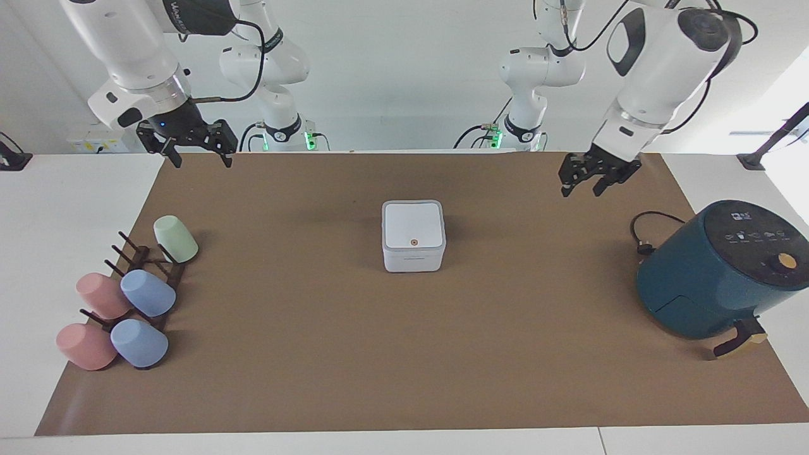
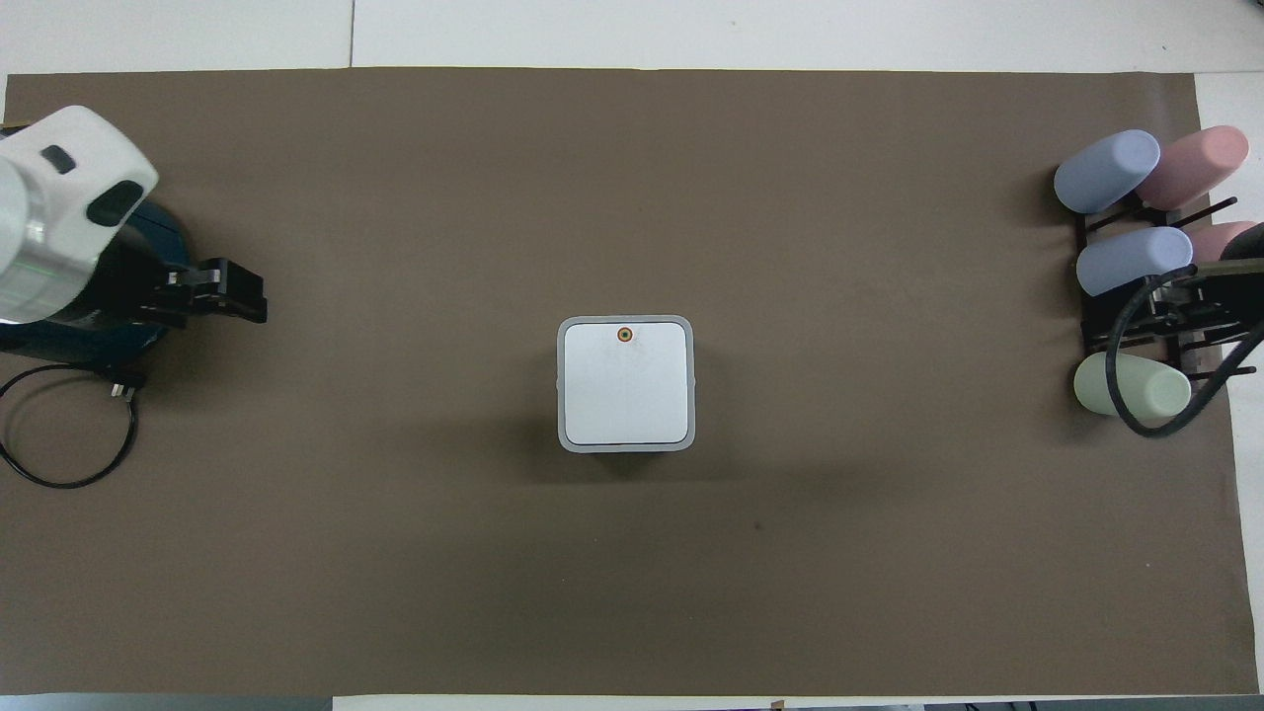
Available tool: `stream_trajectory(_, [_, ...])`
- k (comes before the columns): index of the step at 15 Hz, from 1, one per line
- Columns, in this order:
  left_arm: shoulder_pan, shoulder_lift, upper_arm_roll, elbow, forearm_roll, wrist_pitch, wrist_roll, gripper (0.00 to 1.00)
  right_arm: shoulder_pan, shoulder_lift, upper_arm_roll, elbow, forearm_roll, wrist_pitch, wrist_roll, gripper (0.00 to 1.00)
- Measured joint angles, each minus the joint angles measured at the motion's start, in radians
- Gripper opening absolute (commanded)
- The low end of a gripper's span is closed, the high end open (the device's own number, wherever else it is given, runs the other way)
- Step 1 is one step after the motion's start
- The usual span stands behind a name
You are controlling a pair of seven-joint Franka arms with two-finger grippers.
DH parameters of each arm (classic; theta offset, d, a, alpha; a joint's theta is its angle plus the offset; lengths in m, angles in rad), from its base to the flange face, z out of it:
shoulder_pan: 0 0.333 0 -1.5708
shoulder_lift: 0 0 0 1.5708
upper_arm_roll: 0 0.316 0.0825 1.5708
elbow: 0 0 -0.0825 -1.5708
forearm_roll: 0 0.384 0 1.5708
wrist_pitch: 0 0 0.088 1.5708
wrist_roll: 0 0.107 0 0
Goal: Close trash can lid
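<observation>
we are looking at the small white cube-shaped plastic trash can (image 1: 413,244) sitting alone at the middle of the brown paper-covered desk (image 1: 404,354), well apart from everything else. its flat square white plastic lid (image 1: 413,226) is lying level and flush inside the grey rim, the orange-ringed dot showing on the edge farther from the robots — so we are judging the task done.

we are reckoning the can light and stiff, with smooth, likely slippery walls; a sideways knock would probably slide it on the paper. if the lid needed more seating, we would be pressing straight down near the dot edge rather than pinching anything, since a flap like this offers no real grip.

our left gripper (image 1: 593,177) is hanging in the air over the brown cover at the left arm's end, near the big dark-teal rounded air fryer (image 1: 720,268); its fingers are standing wide apart, holding and touching nothing. our right gripper (image 1: 197,152) is waiting over the cover's corner at the right arm's end, fingers spread wide and empty, above the dark rack of pastel plastic cups (image 1: 136,297).
</observation>
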Motion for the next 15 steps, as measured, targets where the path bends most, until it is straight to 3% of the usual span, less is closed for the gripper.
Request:
stream_trajectory(3, [0.066, -0.023, 0.001, -0.001, 0.000, -0.051, 0.085, 1.00, 0.000, 0.000, 0.000, 0.000, 0.000, 0.000, 0.000, 1.00])
stream_trajectory(9, [0.045, -0.027, -0.020, 0.005, 0.094, -0.062, 0.091, 1.00, 0.000, 0.000, 0.000, 0.000, 0.000, 0.000, 0.000, 1.00])
stream_trajectory(15, [0.019, -0.028, -0.026, 0.025, 0.090, -0.070, 0.078, 1.00, 0.000, 0.000, 0.000, 0.000, 0.000, 0.000, 0.000, 1.00])
